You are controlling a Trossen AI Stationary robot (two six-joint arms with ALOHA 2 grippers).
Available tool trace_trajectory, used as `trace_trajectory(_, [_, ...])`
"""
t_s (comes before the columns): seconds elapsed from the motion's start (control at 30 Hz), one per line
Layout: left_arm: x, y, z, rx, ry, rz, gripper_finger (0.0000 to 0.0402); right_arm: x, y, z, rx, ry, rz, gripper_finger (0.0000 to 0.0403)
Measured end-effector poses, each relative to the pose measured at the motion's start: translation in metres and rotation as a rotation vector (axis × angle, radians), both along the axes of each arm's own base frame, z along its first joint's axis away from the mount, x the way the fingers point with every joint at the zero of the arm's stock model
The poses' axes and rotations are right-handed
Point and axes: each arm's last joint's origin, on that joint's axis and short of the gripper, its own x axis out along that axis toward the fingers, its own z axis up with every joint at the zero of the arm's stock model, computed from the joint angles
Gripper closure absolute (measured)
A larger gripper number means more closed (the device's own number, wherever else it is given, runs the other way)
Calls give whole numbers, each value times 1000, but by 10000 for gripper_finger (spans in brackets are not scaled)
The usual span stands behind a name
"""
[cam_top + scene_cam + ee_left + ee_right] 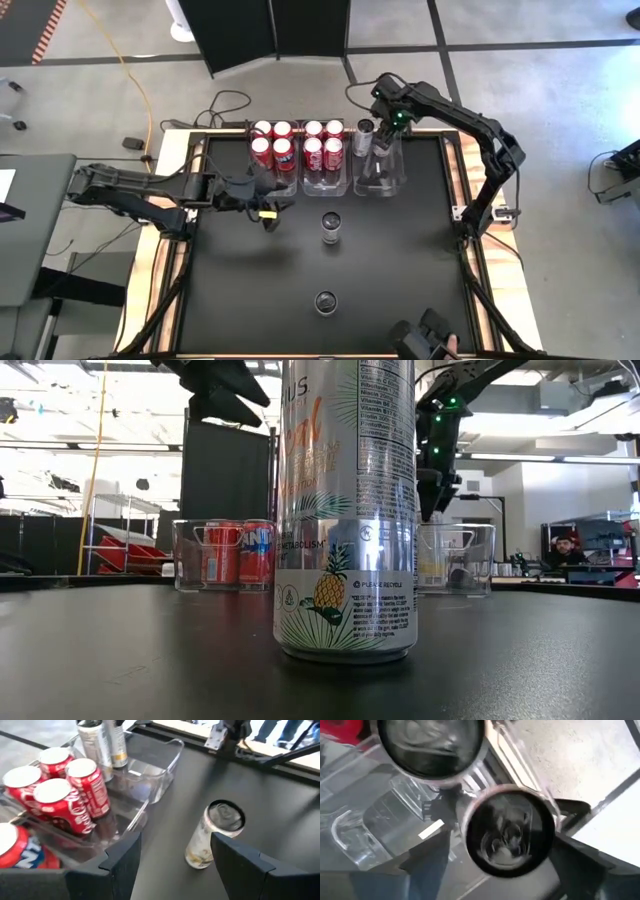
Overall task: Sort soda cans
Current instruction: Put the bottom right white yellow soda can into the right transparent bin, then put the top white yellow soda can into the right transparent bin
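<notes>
All the cans stand upright, long axis vertical, tops facing up. I count eight red cans point(298, 144) packed in two clear bins point(272, 183) at the far edge of the table point(400, 270), four in each. A third bin point(380, 185) just beside them holds two silver cans point(364, 134). Two more silver ones stand loose on the table: one mid-table point(331, 227), one nearer the front point(325, 301). The right gripper point(384, 140) is over the third bin with fingers spread around a silver can's top, though I can't tell if it's gripping. The left gripper point(268, 205) hovers open, holding nothing, just left of the mid-table can.
</notes>
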Motion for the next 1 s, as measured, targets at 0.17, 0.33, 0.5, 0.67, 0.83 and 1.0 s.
trace_trajectory(0.17, [1,-2,2,-8,-21,-9,169,0,2,0,4,4,2,20])
trace_trajectory(0.33, [1,-2,2,-9,-22,-9,169,0,4,10,-13,-21,-11,6])
trace_trajectory(0.5, [2,-2,3,8,-24,-33,166,-6,16,69,-187,-112,-96,21])
trace_trajectory(0.67, [5,-7,4,84,-22,-133,142,-17,60,141,-240,-378,-77,34])
trace_trajectory(0.83, [12,-16,0,230,20,-243,106,-6,118,157,46,-583,57,38])
trace_trajectory(1.0, [17,-19,-5,121,8,-203,86,26,196,145,59,-531,298,39])
